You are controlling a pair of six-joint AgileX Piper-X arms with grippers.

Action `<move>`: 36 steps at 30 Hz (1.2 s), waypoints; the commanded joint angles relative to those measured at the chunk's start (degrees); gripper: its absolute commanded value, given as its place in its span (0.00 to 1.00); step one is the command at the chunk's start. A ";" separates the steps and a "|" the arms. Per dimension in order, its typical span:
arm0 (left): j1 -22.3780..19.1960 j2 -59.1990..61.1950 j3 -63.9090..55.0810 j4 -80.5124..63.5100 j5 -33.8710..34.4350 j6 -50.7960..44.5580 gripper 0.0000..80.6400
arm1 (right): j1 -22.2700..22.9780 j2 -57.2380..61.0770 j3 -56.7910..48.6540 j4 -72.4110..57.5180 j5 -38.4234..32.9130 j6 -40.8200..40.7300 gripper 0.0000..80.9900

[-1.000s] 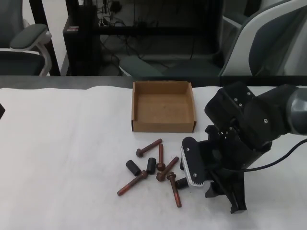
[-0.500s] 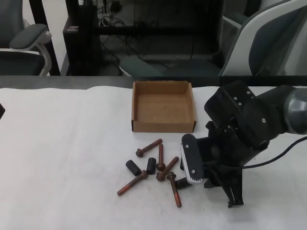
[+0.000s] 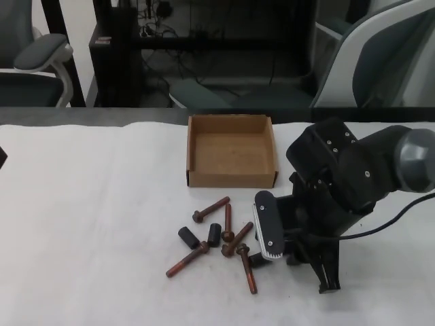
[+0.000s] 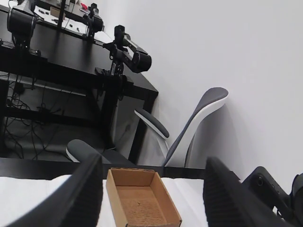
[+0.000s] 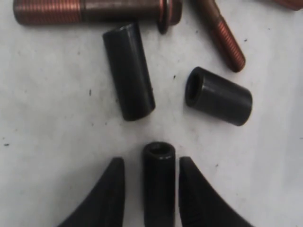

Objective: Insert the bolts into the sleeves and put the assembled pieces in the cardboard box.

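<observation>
Several copper-coloured bolts [image 3: 211, 209] and five black sleeves lie scattered on the white cloth in front of the cardboard box [image 3: 231, 178]. My right gripper [image 5: 150, 189] is low over the right end of this pile, open, its fingers [image 5: 106, 198] close on either side of one sleeve [image 5: 159, 184] that lies on the cloth. Two more sleeves [image 5: 129, 71] [image 5: 218, 96] and bolts [image 5: 94, 10] lie just beyond it. The right arm's body [image 3: 340, 183] covers the cloth right of the pile. My left gripper [image 4: 151, 198] is held up, open with nothing in it, facing the box [image 4: 116, 198].
The box stands open at the middle back of the cloth. White cloth [image 3: 88, 224] stretches free to the left of the pile. Behind the bench are office chairs [image 3: 34, 61] and a dark desk.
The right arm has shifted a little to the left and toward the pile, bringing its gripper over the rightmost sleeve. The bolts and sleeves have not moved.
</observation>
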 commanded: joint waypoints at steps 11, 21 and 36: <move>-0.26 2.97 -0.76 -0.83 0.32 -0.06 0.77 | -0.20 3.07 0.26 0.40 0.11 -0.20 0.48; -0.26 7.01 -0.90 -7.42 0.32 -0.06 0.77 | -0.20 3.07 0.26 0.40 0.94 -0.20 0.00; -0.26 7.00 -1.04 -7.65 3.25 -0.06 0.77 | -0.20 -0.58 -3.14 6.31 1.86 12.83 0.01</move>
